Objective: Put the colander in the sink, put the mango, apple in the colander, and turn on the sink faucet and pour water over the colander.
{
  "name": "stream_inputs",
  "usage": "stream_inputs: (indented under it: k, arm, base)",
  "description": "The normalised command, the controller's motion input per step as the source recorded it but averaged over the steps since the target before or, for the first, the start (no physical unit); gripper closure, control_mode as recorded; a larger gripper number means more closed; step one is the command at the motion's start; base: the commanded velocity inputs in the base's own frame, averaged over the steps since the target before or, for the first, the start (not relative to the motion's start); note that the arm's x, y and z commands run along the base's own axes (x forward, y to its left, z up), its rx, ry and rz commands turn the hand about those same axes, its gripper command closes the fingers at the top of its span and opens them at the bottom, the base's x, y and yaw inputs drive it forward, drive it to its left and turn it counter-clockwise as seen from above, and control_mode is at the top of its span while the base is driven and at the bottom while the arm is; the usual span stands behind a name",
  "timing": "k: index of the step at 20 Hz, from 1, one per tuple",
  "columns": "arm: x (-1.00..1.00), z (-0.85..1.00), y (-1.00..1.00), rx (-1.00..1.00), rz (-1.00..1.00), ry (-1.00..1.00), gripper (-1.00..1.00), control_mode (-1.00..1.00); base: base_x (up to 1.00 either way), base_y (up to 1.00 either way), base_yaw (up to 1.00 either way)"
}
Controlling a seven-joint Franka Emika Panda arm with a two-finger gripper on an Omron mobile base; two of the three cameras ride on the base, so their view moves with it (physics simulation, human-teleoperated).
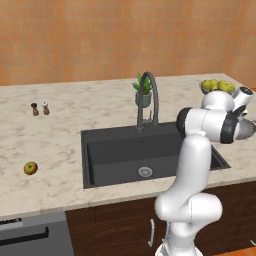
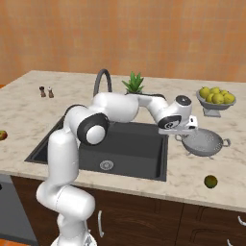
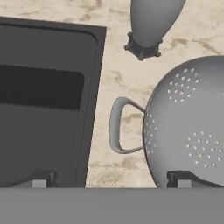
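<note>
Colander [image 2: 202,141] sits upright on the tabletop [image 2: 29,110] just right of the sink [image 2: 129,144], its perforated silvery bowl and two small side handles plain in the right base view; in the left base view only a sliver of it [image 1: 247,129] peeks out behind the arm's wrist. Hand [image 2: 185,126] hangs just above the colander's left rim, and the hand view looks straight down on the bowl [image 3: 192,127], its near handle looping out toward the sink's right edge [image 3: 89,109]; one dark fingertip [image 3: 186,178] lies over the bowl and the other [image 3: 37,180] over the basin, so the fingers stand wide apart with nothing between them. Mango [image 2: 210,181] lies on the near tabletop edge in front of the colander. Apple [image 1: 30,168] rests far off on the left tabletop, seen whole in the left base view and cut by the frame edge in the right one [image 2: 2,135]. Sink faucet [image 1: 148,100] arches over the far rim of the basin, with a potted plant [image 1: 143,91] behind it. Stemmed fruit bowl [image 2: 215,100] stands beyond the colander, and its foot [image 3: 142,48] is out of the hand view. Two small shakers [image 1: 40,108] stand far left.
</note>
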Motion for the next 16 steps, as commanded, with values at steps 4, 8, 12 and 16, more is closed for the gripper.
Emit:
stream_inputs:
  k: [4, 8, 12, 16]
  arm:
    - [0.16, -0.23, -0.17, 0.00, 0.00, 0.00, -1.00, -1.00]
    - [0.13, -0.24, -0.15, 0.00, 0.00, 0.01, -1.00, -1.00]
    - [0.10, -0.26, -0.09, 0.00, 0.00, 0.00, -1.00, -1.00]
    - [0.09, -0.28, -0.03, 0.00, 0.00, 0.00, -1.00, -1.00]
  base:
    - [0.00, 0.00, 0.00]
    - [0.00, 0.00, 0.00]
    - [0.00, 0.00, 0.00]
    - [0.00, 0.00, 0.00]
